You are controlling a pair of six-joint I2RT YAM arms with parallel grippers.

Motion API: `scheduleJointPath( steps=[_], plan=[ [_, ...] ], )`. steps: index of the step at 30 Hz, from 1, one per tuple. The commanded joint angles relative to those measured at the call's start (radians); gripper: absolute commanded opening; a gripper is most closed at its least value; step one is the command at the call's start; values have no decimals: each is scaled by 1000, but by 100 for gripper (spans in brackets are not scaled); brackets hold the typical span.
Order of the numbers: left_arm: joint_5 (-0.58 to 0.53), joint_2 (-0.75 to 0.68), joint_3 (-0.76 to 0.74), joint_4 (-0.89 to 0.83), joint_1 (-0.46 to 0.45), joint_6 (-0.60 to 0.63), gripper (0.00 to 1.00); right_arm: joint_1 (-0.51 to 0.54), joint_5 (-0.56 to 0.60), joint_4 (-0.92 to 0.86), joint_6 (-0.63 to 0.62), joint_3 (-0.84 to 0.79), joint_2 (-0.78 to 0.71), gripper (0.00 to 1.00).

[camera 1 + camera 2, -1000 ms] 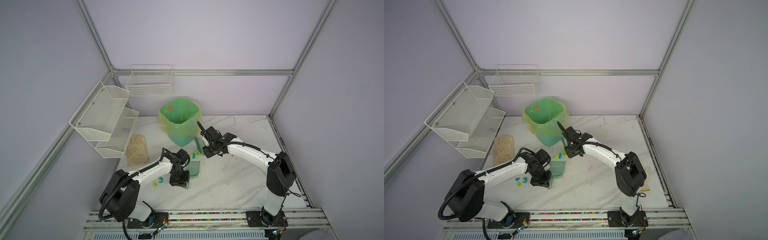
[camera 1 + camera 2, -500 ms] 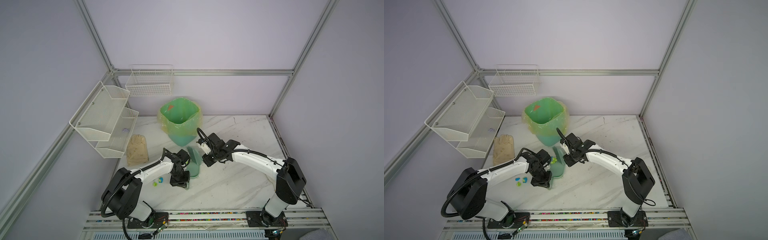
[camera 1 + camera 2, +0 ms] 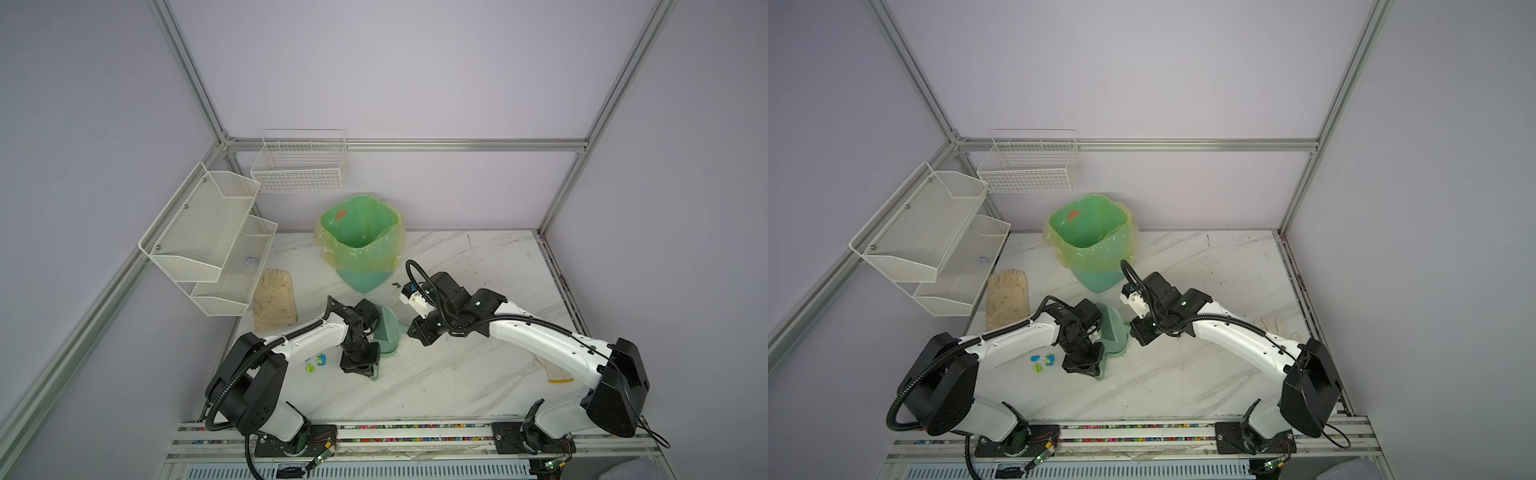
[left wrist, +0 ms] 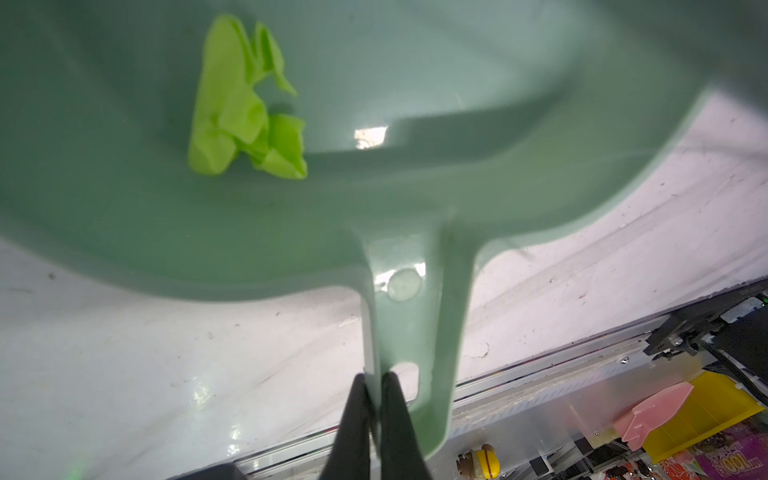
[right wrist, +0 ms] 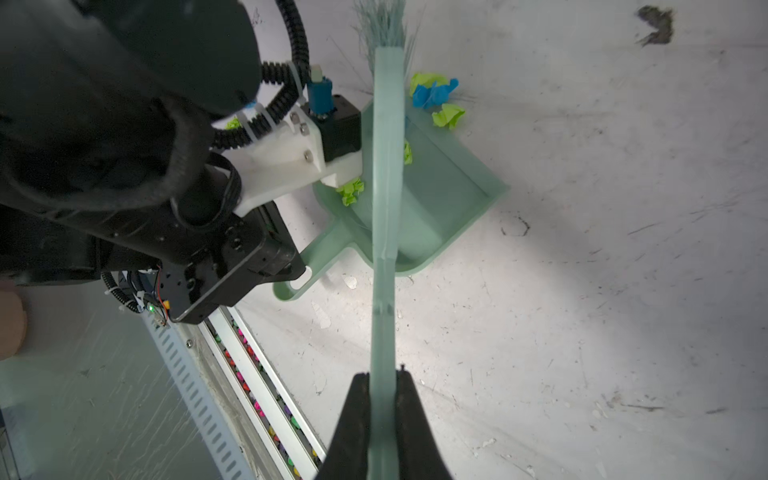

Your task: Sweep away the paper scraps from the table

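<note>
Both clenched: left tool (image 4: 374, 376) on the dustpan (image 4: 457, 62), right tool (image 5: 381, 374) on the brush (image 5: 388, 145), just raised a little, with paper scraps (image 5: 434, 93) still outside.

My tabletop (image 3: 457, 374) is white with grey marble veins, scuffed and flecked with dark marks. The paper scraps (image 3: 1049, 360) are small crumpled wads of bright blue and lime green. In both top views a few lie close together on the near-left part, just left of the pale green dustpan (image 3: 388, 336) I hold. A loosely crumpled lime wad (image 4: 245, 112) lies inside that dustpan. A blue wad (image 5: 432, 93) touches lime ones on the bare tabletop, just beside the pan's open edge and my brush (image 5: 384, 124).
</note>
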Motion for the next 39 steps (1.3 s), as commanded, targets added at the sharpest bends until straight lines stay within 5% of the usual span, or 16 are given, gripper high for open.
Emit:
scheduleJointPath(
  steps=[1, 16, 26, 39],
  plan=[
    [-25, -34, 6, -35, 18, 15, 0, 0, 102, -12, 3, 47, -2, 0],
    [-34, -73, -35, -76, 88, 47, 0, 1, 208, 132, -76, 220, 265, 0],
    [-32, -47, -21, -83, 112, 55, 0, 1, 167, 256, -111, 249, 345, 0],
    [-40, -19, -6, -80, 120, 51, 0, 2, 71, 203, -160, 207, 382, 0]
  ],
)
